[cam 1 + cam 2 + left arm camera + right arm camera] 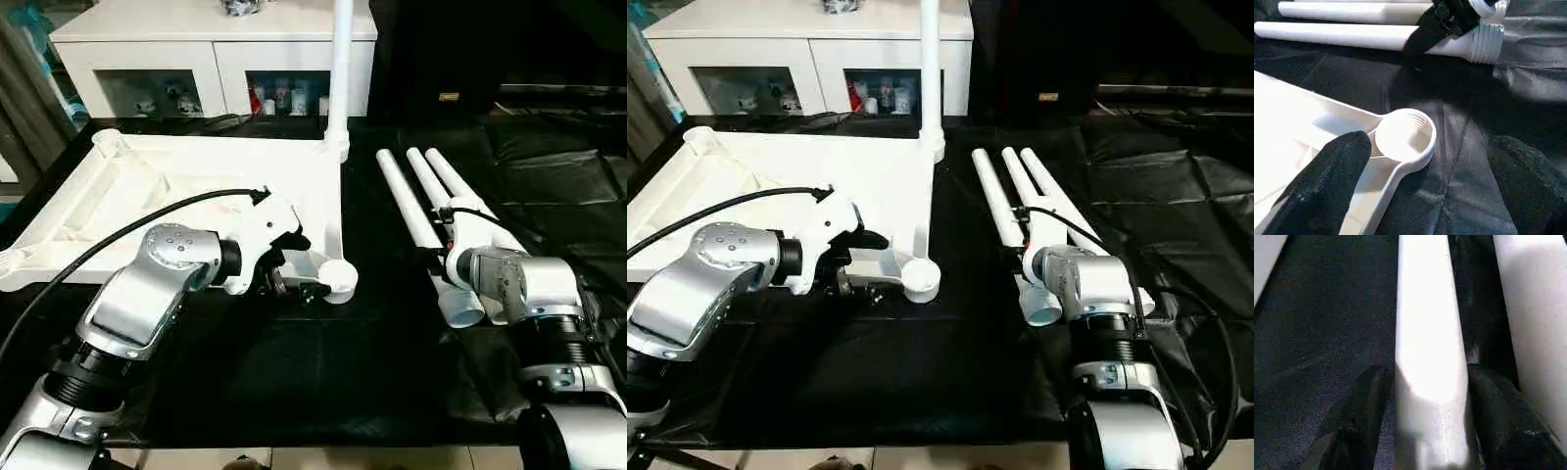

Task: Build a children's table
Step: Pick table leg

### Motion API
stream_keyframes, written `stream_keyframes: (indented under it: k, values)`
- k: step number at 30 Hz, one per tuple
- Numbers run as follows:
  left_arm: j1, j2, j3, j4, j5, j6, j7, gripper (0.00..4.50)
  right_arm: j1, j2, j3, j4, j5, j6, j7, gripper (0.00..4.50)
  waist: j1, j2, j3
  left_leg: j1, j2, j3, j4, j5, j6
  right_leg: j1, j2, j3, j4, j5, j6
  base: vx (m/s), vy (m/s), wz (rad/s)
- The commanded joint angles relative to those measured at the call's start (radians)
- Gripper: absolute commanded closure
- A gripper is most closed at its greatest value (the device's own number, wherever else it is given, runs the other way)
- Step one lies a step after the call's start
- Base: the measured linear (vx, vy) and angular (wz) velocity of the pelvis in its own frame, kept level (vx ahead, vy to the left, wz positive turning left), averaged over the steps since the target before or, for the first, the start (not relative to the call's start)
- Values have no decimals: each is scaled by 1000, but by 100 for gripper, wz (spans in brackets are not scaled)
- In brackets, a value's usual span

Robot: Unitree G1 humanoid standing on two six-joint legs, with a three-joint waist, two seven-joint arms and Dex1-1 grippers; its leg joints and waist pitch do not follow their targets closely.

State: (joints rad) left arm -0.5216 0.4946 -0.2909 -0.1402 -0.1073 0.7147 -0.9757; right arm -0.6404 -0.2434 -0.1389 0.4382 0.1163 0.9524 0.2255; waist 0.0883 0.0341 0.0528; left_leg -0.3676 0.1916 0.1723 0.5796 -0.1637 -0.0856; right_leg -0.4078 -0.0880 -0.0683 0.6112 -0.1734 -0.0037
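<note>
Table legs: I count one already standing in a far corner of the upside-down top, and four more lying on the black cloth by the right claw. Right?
Not quite. One leg does stand in a far corner of the upside-down top, but three legs lie on the black cloth by the right claw, not four. The left eye view shows it.
</note>
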Motion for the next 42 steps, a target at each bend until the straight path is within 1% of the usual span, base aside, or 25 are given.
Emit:
stream_keyframes:
  k: [1, 2, 3, 5, 7, 8, 11, 14, 21, 26, 27, 28, 29, 30, 31, 32, 33, 34, 35, 36, 37, 38, 40, 41, 42]
  values:
    - [-6, -1, -1, -4, 4, -1, 22, 0, 7, 11, -20, 39, 17, 15, -8, 233, 1, -9, -69, 8, 16, -2, -60, -206, -18, 53, -42, 39, -70, -241, -173, 0, 0, 0]
    - [-6, -10, 1, 2, 7, -2, 40, 0, 9, 8, -26, 45, 22, 12, -9, 246, 3, -15, -70, 8, 18, -3, -61, -195, -15, 55, -43, 40, -67, -238, -170, 0, 0, 0]
    - [-4, -16, 5, 4, 8, -4, 50, 0, 14, 5, -23, 46, 21, 7, -8, 246, 2, -23, -69, 7, 18, -1, -61, -194, -12, 53, -42, 40, -70, -240, -168, 0, 0, 0]
    - [4, -29, 16, 4, 12, -5, 78, 0, 27, 3, -24, 44, 23, 0, -10, 262, 2, -26, -70, 7, 18, 0, -60, -190, -13, 54, -42, 40, -69, -239, -165, 0, 0, 0]
    - [10, -39, 25, 3, 9, -4, 94, 0, 32, 4, -28, 40, 25, -2, -11, 266, 2, -24, -71, 8, 19, -2, -61, -188, -15, 53, -42, 39, -69, -230, -161, 0, 0, 0]
    - [19, -50, 33, 1, 7, -5, 111, 0, 38, 6, -34, 36, 27, -5, -12, 266, 0, -35, -70, 7, 19, -1, -61, -192, -15, 53, -41, 39, -69, -227, -160, 0, 0, 0]
    - [41, -64, 39, -12, 2, -4, 135, 0, 50, 13, -50, 14, 37, -5, -13, 267, 3, -34, -71, 8, 20, -1, -61, -189, -14, 53, -43, 40, -68, -230, -156, 0, 0, 0]
    - [48, -72, 40, -13, -2, -6, 150, 0, 49, 19, -57, 11, 43, -13, -17, 268, 1, -38, -71, 8, 20, -1, -62, -193, -17, 52, -41, 39, -68, -216, -158, 0, 0, 0]
    - [38, -100, 66, 8, -9, -22, 192, 0, 40, 27, -79, 14, 57, -57, -34, 268, 0, -39, -68, 8, 19, -2, -63, -213, -20, 51, -42, 39, -72, -251, -148, 0, 0, 0]
    - [27, -119, 83, 28, -8, -32, 222, 0, 35, 29, -88, 10, 58, -84, -38, 268, 1, -39, -71, 8, 18, -1, -61, -199, -18, 51, -41, 39, -70, -228, -149, 0, 0, 0]
    - [17, -133, 96, 43, -4, -42, 249, 0, 34, 34, -97, -2, 63, -119, -41, 268, 1, -39, -71, 6, 18, -1, -61, -195, -15, 53, -41, 39, -70, -219, -150, 0, 0, 0]
    - [-7, -168, 137, 79, -12, -48, 300, 0, 34, 46, -113, -18, 76, -168, -43, 268, 2, -33, -72, 7, 18, -2, -59, -194, -17, 52, -42, 39, -68, -212, -152, 0, 0, 0]
    - [-22, -190, 161, 102, -18, -53, 330, 0, 33, 53, -123, -24, 85, -197, -45, 268, 1, -37, -72, 6, 17, 0, -58, -193, -16, 53, -41, 39, -70, -202, -153, 0, 0, 0]
    - [-25, -194, 166, 107, -19, -54, 336, 0, 33, 54, -124, -25, 86, -203, -46, 268, 1, -39, -74, 6, 17, -1, -58, -187, -13, 55, -40, 39, -68, -189, -157, 0, 0, 0]
    - [-37, -207, 182, 122, -27, -56, 351, 0, 30, 57, -130, -29, 90, -223, -48, 268, 3, -44, -74, 4, 17, -1, -58, -176, -5, 56, -41, 38, -67, -175, -162, 0, 0, 0]
    - [-52, -224, 202, 142, -36, -58, 369, 0, 27, 62, -137, -33, 95, -247, -52, 268, 2, -43, -73, 3, 16, 0, -57, -177, -3, 55, -41, 38, -66, -175, -165, 0, 0, 0]
    - [-54, -227, 205, 143, -38, -58, 371, 0, 27, 62, -138, -34, 95, -250, -51, 268, 5, -41, -75, 5, 18, -2, -57, -170, 2, 56, -42, 37, -66, -169, -167, 0, 0, 0]
    - [-86, -264, 254, 174, -71, -49, 407, 0, 21, 67, -150, -44, 104, -302, -48, 268, 3, -45, -73, 1, 16, 2, -55, -167, 7, 56, -41, 39, -65, -164, -171, 0, 0, 0]
    - [-131, -317, 319, 205, -136, -27, 433, 0, 11, 75, -176, -61, 121, -404, -37, 268, 4, -57, -75, 2, 16, 5, -53, -164, 8, 57, -44, 39, -66, -161, -177, 0, 0, 0]
    - [-145, -332, 338, 213, -157, -19, 440, 0, 9, 77, -184, -67, 128, -436, -31, 268, 12, -49, -78, 4, 17, 5, -51, -149, 15, 54, -47, 39, -62, -138, -192, 0, 0, 0]
    - [-163, -352, 361, 221, -189, -3, 441, 0, 7, 85, -200, -85, 148, -486, -8, 268, 13, -51, -78, -1, 19, 1, -51, -132, 29, 57, -45, 37, -57, -112, -196, 0, 0, 0]
    - [-177, -370, 379, 219, -224, 18, 434, 0, 7, 97, -214, -112, 174, -518, 18, 268, 14, -53, -78, -2, 17, 4, -46, -122, 48, 57, -45, 38, -54, -84, -203, 0, 0, 0]
    - [-189, -385, 392, 217, -249, 34, 430, 0, 6, 105, -225, -133, 195, -539, 41, 268, 16, -54, -81, -6, 17, 3, -44, -81, 79, 59, -43, 37, -47, -36, -213, 0, 0, 0]
    - [-218, -417, 412, 221, -297, 62, 419, 0, 12, 124, -231, -196, 253, -568, 117, 268, 18, -56, -80, -7, 16, 4, -41, -64, 98, 58, -42, 36, -46, -16, -222, 0, 0, 0]
    - [-218, -417, 412, 221, -297, 62, 419, 0, 12, 124, -231, -196, 253, -568, 117, 268, 15, -58, -78, -8, 15, 6, -41, -70, 107, 58, -40, 36, -47, -17, -227, 0, 0, 0]
